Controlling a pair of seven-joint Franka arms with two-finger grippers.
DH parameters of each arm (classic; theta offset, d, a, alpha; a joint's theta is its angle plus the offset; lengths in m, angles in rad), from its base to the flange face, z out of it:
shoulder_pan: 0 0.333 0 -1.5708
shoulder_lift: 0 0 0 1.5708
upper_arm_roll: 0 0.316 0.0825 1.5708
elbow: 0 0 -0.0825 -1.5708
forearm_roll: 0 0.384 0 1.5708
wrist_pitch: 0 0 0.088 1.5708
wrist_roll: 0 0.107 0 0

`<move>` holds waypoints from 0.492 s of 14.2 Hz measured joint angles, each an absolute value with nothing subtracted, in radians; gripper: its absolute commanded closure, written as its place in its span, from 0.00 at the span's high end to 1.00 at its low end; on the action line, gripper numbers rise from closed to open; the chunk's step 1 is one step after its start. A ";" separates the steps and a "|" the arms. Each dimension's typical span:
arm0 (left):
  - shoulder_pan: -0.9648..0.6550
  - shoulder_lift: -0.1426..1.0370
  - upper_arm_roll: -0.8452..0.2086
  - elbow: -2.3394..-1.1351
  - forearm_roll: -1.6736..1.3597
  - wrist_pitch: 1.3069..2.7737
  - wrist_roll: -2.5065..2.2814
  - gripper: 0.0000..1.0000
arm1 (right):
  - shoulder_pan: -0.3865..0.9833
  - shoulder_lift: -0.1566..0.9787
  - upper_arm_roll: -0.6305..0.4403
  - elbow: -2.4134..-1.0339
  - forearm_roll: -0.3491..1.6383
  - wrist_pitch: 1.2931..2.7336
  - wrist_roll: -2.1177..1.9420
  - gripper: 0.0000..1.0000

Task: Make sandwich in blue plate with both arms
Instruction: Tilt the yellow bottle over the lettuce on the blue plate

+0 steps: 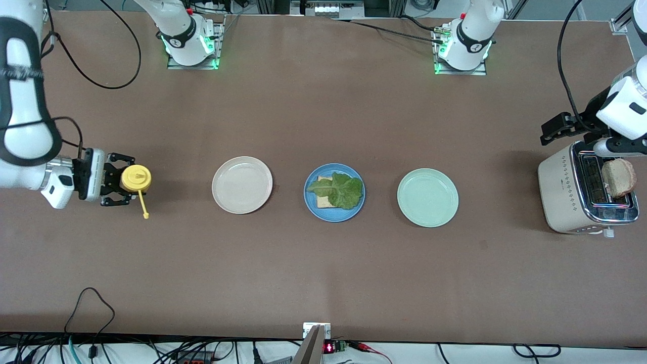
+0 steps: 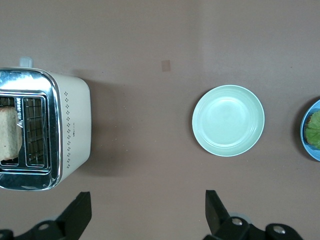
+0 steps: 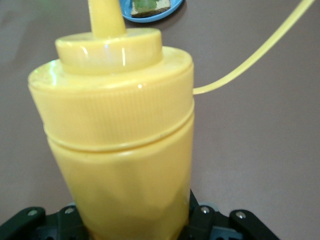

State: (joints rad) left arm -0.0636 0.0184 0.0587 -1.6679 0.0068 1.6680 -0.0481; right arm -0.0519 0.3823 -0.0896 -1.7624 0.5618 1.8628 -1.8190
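The blue plate (image 1: 312, 208) lies mid-table between two other plates. On it sits one bread slice (image 1: 323, 201) with a green lettuce leaf (image 1: 341, 189) on top. A second bread slice (image 1: 619, 177) stands up out of the toaster (image 1: 561, 197) at the left arm's end; the left wrist view also shows the toaster (image 2: 70, 130) and its slice (image 2: 9, 132). My left gripper (image 1: 551, 131) hangs open and empty above the table beside the toaster. My right gripper (image 1: 125, 180) is shut on a yellow squeeze bottle (image 1: 135, 178) at the right arm's end, and the bottle (image 3: 120, 150) fills the right wrist view.
A cream-white plate (image 1: 242, 184) lies beside the blue plate toward the right arm's end. A pale mint-green plate (image 1: 427, 197) lies toward the left arm's end. The bottle's thin yellow cap tether (image 1: 143, 206) trails toward the front camera. Cables run along the table's edges.
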 measured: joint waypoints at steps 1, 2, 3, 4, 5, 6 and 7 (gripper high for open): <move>-0.064 0.018 0.059 -1.668 0.007 1.668 -0.048 1.00 | -0.039 0.350 -0.052 -1.770 0.510 1.879 -1.718 0.00; -0.064 0.018 0.059 -1.668 0.007 1.668 -0.048 1.00 | -0.017 0.325 -0.024 -1.776 0.464 1.894 -1.624 0.00; -0.063 0.018 0.059 -1.668 0.007 1.668 -0.048 1.00 | 0.016 0.306 -0.005 -1.782 0.421 1.913 -1.531 0.00; -0.063 0.018 0.059 -1.668 0.007 1.668 -0.048 1.00 | 0.057 0.293 0.004 -1.784 0.377 1.932 -1.441 0.00; -0.063 0.018 0.059 -1.668 0.007 1.668 -0.048 1.00 | 0.107 0.284 0.008 -1.784 0.327 1.951 -1.347 0.00; -0.063 0.018 0.059 -1.668 0.007 1.668 -0.048 1.00 | 0.157 0.278 0.011 -1.784 0.274 1.967 -1.256 0.00; -0.063 0.018 0.059 -1.668 0.007 1.668 -0.048 1.00 | 0.209 0.275 0.013 -1.785 0.219 1.984 -1.166 0.00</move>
